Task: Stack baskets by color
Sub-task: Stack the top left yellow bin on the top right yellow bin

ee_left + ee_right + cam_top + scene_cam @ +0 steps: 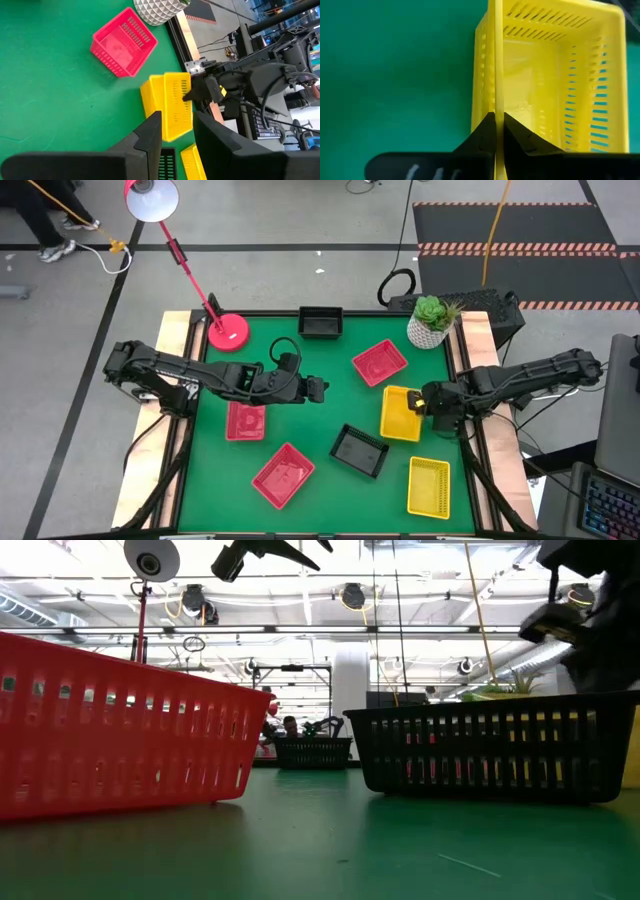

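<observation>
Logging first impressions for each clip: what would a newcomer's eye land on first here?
The right gripper, shut on the wall of a yellow basket at the table's right side. Next, red, black and yellow baskets lie scattered on the green table, none stacked. The left gripper hovers mid-table, holding nothing.

In the low view, the near red basket [120, 730] was cut off at the left edge, and the black basket [500, 752] mostly hid the yellow ones.
</observation>
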Robot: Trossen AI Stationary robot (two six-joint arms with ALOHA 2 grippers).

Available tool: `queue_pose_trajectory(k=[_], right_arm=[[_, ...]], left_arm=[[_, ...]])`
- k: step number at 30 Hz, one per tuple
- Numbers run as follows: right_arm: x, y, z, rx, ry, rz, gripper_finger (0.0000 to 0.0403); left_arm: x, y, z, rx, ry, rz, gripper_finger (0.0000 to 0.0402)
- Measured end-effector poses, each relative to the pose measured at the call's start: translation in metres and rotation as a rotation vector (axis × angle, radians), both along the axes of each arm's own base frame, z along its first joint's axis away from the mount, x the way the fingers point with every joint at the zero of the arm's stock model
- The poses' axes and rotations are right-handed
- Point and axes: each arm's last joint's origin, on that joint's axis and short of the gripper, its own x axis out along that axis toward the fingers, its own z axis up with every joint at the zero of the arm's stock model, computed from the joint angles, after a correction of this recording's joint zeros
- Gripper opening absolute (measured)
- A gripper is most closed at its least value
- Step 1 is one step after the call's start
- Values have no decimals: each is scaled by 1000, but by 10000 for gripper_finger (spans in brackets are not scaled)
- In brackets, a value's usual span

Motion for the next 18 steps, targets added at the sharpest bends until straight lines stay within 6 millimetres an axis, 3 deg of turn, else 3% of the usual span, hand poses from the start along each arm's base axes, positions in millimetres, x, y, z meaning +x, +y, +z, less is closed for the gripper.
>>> queue_pose_trajectory(k=[18], right_arm=[[6, 1, 0, 63, -21, -74, 64]], left_arm=[[0, -2, 0, 0, 0, -6, 113]])
